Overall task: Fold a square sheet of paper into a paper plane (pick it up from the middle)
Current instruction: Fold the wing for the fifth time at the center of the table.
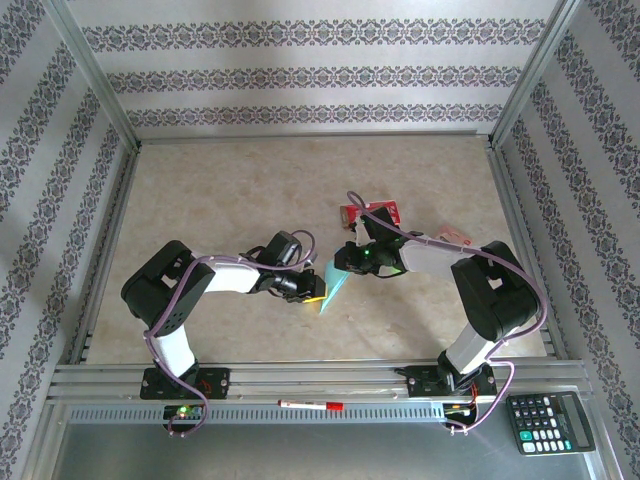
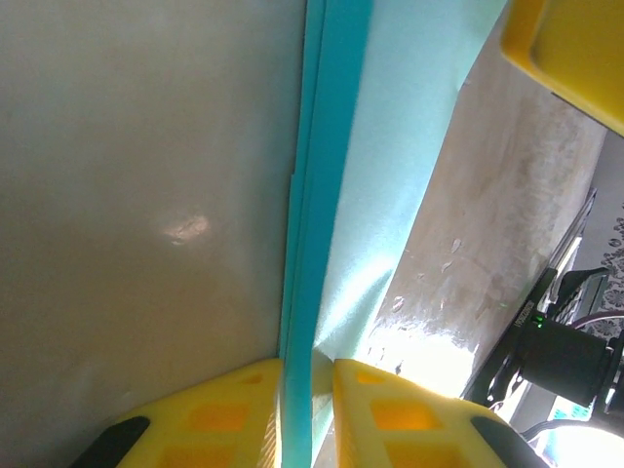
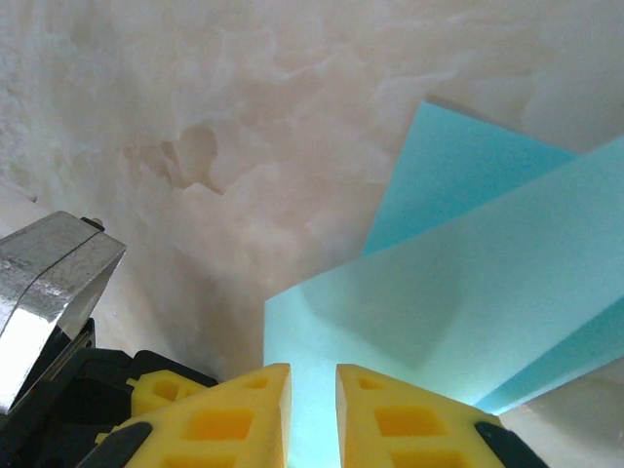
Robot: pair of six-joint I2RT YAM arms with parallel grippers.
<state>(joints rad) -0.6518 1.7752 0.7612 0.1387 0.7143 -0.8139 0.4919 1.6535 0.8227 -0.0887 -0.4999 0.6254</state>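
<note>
**Mid-fold, two arms**

Left gripper [image 1: 306,290] and right gripper [image 1: 352,262] both have jaws part open at the folded blue sheet [image 1: 334,284], between them at near-centre of the table [image 1: 230,190]. My read: hold the crease taut, move both arms together, no twisting. Red packet [image 1: 374,214] sits just beyond the right gripper. Open room far-left; near rail [image 1: 320,375] close.

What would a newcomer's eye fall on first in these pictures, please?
The folded blue paper at the centre of the table, with the left fingers and the right fingers part open at it. Next, the red packet just beyond it, and the black calculator in the top view's lower right corner.
</note>
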